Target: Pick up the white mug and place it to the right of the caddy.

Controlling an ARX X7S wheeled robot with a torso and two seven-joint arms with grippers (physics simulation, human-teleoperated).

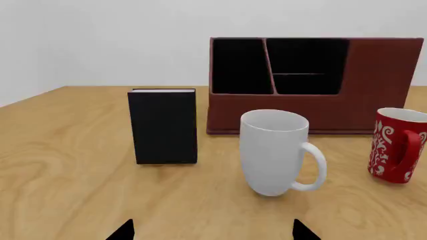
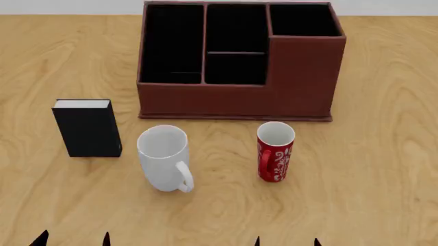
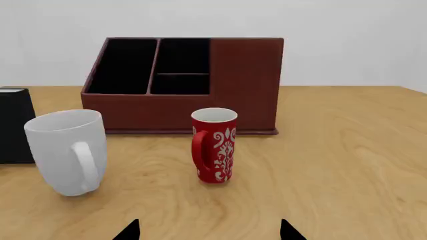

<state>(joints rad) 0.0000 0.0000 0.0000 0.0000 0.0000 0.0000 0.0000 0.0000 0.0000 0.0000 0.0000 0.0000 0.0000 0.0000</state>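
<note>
Although both arms are kept back at the near edge, the white mug (image 2: 163,156) is seen standing upright on the wooden table (image 2: 383,169), its long axis vertical, its open mouth facing up and its loop handle turned toward the near side and slightly right. It is placed near the front wall of the caddy (image 2: 236,102), in front of that box's left half, apart from it. The black book-like box (image 2: 87,128) is set upright just to the mug's left, and the red patterned mug (image 2: 275,151) is set to its right, with clear wood between all three.

From the head view the caddy's black-lined compartments are looked into from above, with the taller section at the far right corner; this depth is only partly seen from the wrists. In the left wrist view the white mug (image 1: 273,152) is shown side-on with its handle in profile, which the head view foreshortens. In the right wrist view the bare table to the right of the caddy (image 3: 187,85) is shown most fully.

Only the dark fingertips of the left gripper (image 2: 74,240) and right gripper (image 2: 286,242) are shown, spread apart, with nothing held between them.
</note>
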